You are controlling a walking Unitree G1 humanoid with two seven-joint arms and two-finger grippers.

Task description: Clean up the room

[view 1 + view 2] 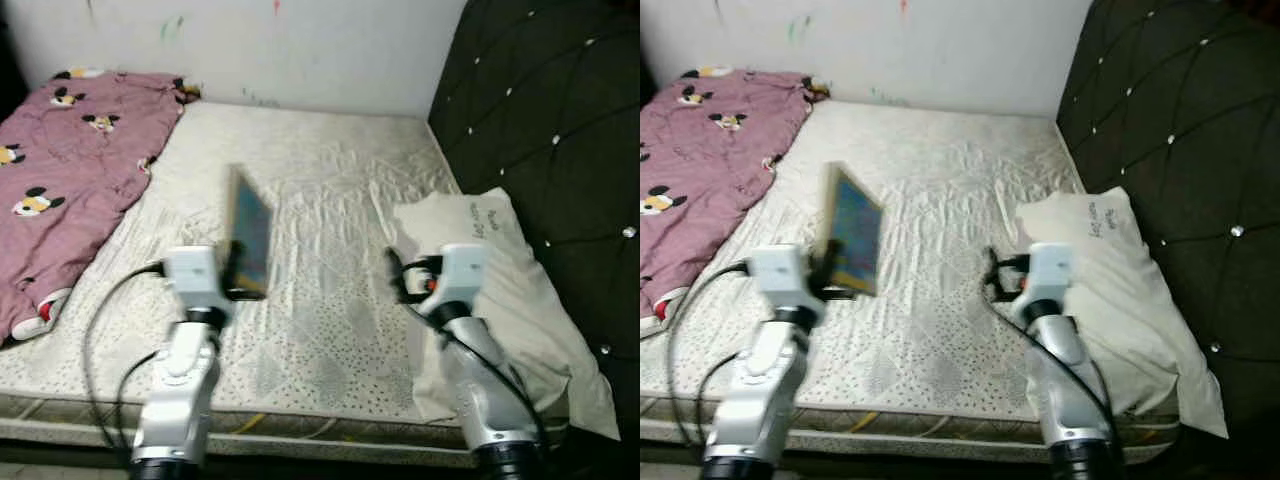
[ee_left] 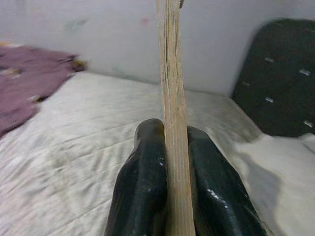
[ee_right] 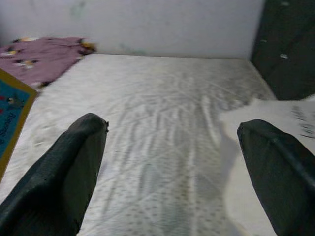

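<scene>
A thin book with a blue cover and a yellowish border stands on edge above the bare mattress, held by its lower edge. My left gripper is shut on it; in the left wrist view both black fingers press the book's page edge between them. The book's blue corner appears at the left edge of the right wrist view. My right gripper hovers open over the mattress near a white pillow, with nothing between its fingers.
A pink blanket with cartoon mice covers the bed's left side. A black tufted headboard stands along the right. The white wall closes the far side. The mattress's front edge runs just below my arms.
</scene>
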